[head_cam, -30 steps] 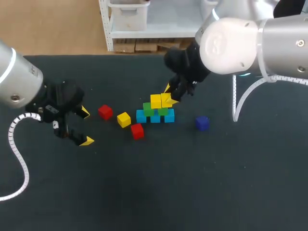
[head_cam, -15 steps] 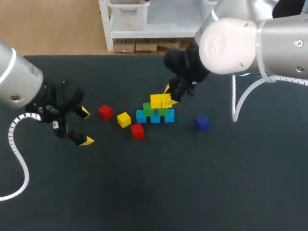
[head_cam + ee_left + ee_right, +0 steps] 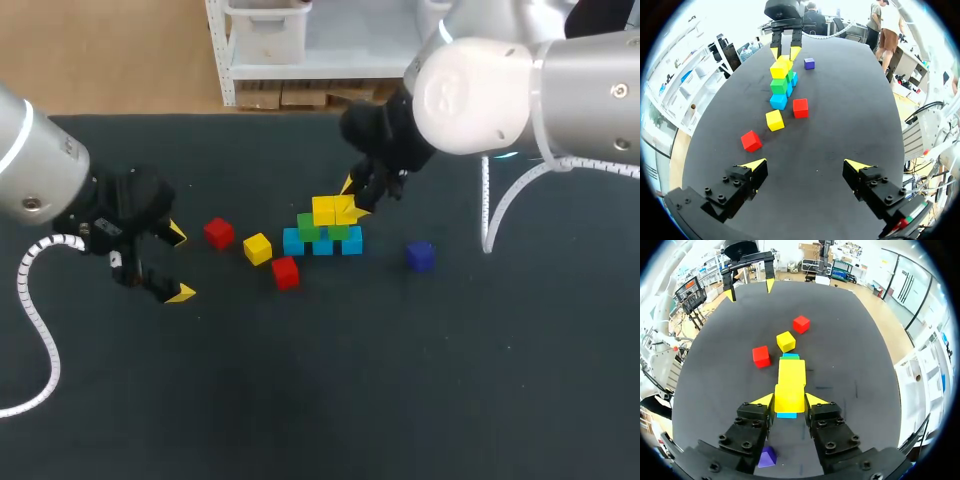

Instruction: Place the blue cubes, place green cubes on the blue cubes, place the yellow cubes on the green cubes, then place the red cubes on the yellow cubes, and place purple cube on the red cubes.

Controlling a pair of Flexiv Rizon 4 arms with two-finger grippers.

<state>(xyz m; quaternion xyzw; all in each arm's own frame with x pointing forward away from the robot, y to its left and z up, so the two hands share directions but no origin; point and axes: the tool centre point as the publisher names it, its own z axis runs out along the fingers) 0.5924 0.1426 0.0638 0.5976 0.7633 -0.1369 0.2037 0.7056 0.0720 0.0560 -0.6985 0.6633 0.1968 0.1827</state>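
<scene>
Nothing has shifted over the last second: both my arms and every cube sit where they were. Nearest me, my left gripper (image 3: 180, 263) hangs spread wide over the bare bench (image 3: 400, 380), holding nothing. Just past it lie the near red cube (image 3: 285, 272), the loose yellow cube (image 3: 257, 248) and the far red cube (image 3: 219, 232), all apart from each other. Beyond them the blue cubes (image 3: 322, 245) stand in a row with the green cubes (image 3: 308, 227) on top and the first yellow cube (image 3: 323, 210) above those. Farthest, my right gripper (image 3: 789, 401) pinches the second yellow cube (image 3: 789, 390) beside the first, atop the green. I judge the stillness means this cube is seated and due for release; the reds come next.
</scene>
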